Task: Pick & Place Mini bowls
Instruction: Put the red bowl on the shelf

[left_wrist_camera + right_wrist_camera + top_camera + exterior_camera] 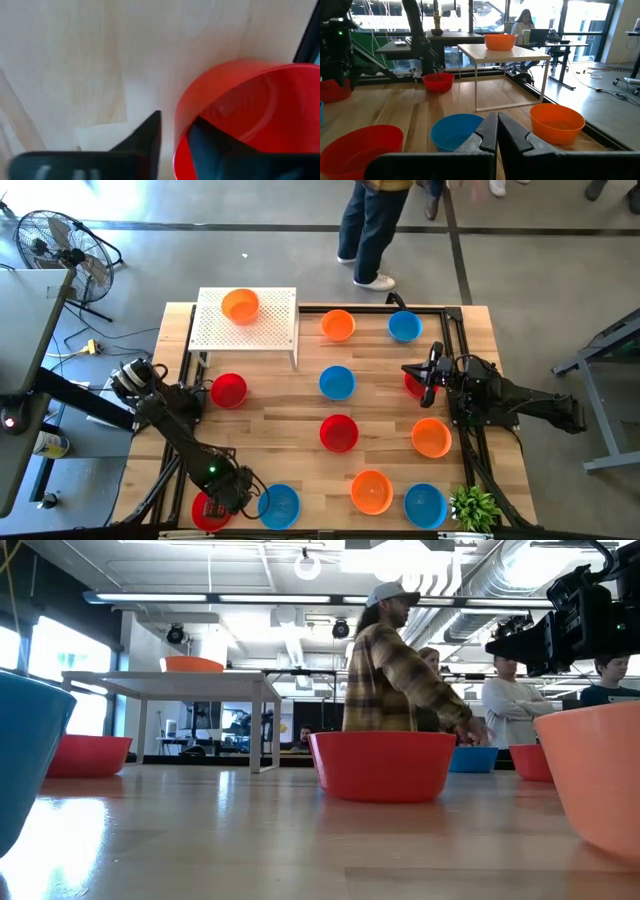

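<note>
Closest to my left wrist camera, the wall of a red mini bowl stands between my two dark fingers: one outside on the wooden table, the other inside the bowl. My left gripper has the rim straddled but I cannot tell whether it has bitten yet. I take the rim because the bowl is too broad to span whole. From above, this bowl sits at the table's near left corner, just beside a blue mini bowl.

My right gripper is fully closed and empty, hanging over the right side of the table above another red bowl, waiting out of the way.

One orange mini bowl already sits on the white perforated board, raised on legs at the far left; I judge that to be the drop spot. The other bowls lie scattered, well apart, giving room to reach each.
</note>
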Available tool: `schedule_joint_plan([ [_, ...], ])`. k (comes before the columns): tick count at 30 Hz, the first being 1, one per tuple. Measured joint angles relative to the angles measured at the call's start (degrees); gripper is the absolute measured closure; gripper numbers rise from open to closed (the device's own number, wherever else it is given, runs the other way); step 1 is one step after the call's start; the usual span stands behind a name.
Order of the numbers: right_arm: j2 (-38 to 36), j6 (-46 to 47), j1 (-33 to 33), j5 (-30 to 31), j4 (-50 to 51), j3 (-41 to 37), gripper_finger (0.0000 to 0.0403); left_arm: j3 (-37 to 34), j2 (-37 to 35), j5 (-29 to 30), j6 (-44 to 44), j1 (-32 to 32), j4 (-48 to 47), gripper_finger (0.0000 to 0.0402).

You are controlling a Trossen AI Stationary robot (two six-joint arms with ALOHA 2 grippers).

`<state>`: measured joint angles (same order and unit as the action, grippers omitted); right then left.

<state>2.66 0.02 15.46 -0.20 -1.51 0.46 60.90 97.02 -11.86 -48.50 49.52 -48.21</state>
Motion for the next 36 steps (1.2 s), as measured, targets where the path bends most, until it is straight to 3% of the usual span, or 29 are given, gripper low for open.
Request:
schedule_joint_plan([
  [4,0.00,0.01,0.01,0.01,0.01,0.00,0.0403,0.00,-1.42,-0.04,-2.70,-1.15,-2.20,0.0393],
  [13,0.00,0.00,0.00,0.00,0.00,-0.01,0.0402,-0.04,-10.15,12.13,-5.99,-10.20,-10.57,0.0396],
  [21,0.00,0.01,0.02,0.01,0.01,0.01,0.0402,-3.68,-15.99,21.85,-0.95,-25.97,-6.92,0.0399],
  [30,0.00,-0.01,0.02,0.01,0.01,0.01,0.0402,-9.99,-16.16,21.68,7.11,-41.11,-1.07,0.0400],
  [36,0.00,0.00,0.00,0.01,0.00,0.01,0.0402,-10.23,-16.18,21.41,10.51,-46.29,-1.33,0.0400],
])
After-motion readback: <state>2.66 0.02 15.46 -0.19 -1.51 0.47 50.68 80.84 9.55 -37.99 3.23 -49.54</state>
